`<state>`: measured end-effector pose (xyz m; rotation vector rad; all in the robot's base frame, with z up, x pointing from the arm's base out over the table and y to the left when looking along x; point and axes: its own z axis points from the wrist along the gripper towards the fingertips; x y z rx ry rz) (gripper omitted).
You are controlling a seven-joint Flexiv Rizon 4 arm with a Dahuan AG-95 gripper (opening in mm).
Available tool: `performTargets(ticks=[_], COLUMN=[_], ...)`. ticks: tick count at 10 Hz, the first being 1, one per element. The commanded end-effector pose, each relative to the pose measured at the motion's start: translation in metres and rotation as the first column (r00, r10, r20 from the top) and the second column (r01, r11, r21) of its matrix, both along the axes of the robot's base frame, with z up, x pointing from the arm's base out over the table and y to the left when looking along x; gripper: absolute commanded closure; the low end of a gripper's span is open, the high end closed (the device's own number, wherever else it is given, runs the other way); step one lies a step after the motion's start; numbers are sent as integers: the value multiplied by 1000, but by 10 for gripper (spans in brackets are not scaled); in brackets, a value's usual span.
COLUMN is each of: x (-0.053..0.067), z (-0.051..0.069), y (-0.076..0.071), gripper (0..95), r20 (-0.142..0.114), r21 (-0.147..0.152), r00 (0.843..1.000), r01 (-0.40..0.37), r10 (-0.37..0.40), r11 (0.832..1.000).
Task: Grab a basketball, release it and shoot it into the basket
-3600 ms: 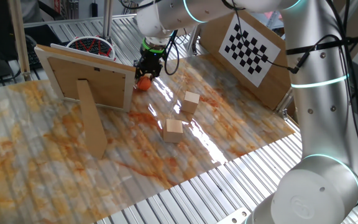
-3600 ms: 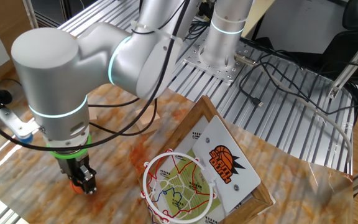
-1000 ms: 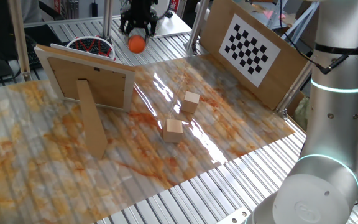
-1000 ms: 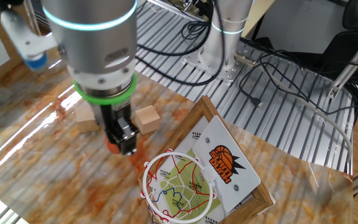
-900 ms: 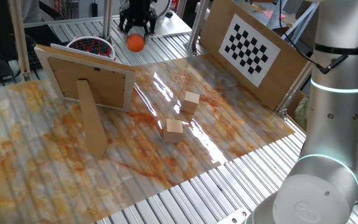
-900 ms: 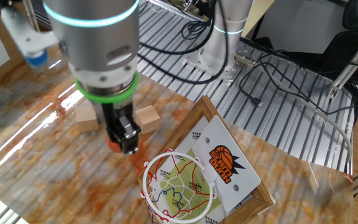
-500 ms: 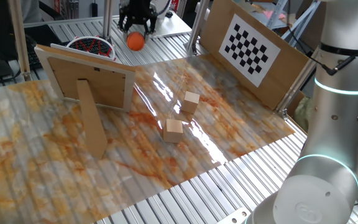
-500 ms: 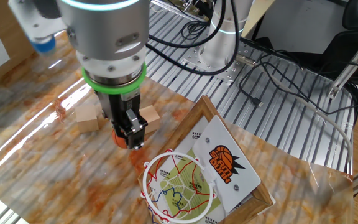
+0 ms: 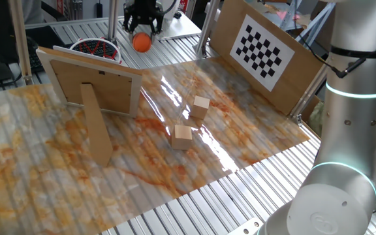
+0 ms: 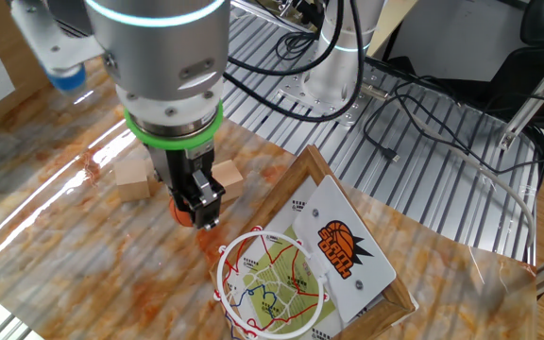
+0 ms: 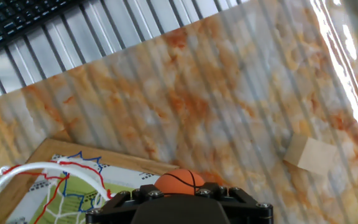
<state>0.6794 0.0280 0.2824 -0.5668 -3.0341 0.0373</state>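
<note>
One fixed view: my arm [image 9: 353, 111] is taking up the right edge, reaching over the marbled table [image 9: 57, 189]. The framed wooden board [image 9: 90, 81] is standing propped on that table. The basket [image 9: 95, 47] is sitting just behind the board's top edge from this side. In the other fixed view the basket [image 10: 270, 280] is sticking out in front of the board's printed face. Two wooden cubes [image 9: 191, 123] are lying on the table, well apart from the board, on its propped side. My claw [image 9: 141, 25] is hanging high, above and to one side of the basket, pointing down. It's partly closed, fingers [image 10: 197, 196] clamping the basketball [image 9: 141, 42]. Hand view: the basketball [image 11: 179, 181] is sitting between my jaws, just beside the basket rim [image 11: 36, 171], not over it.
</note>
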Motion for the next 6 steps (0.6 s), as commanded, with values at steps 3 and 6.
performTargets(ticks=[3, 6], x=[-4, -4], z=[-2, -2], y=[-1, -1], gripper=[950, 950], r20=[89, 107], r21=[39, 38], r00=[984, 980], r01=[-160, -172], r10=[156, 168], r11=[986, 984])
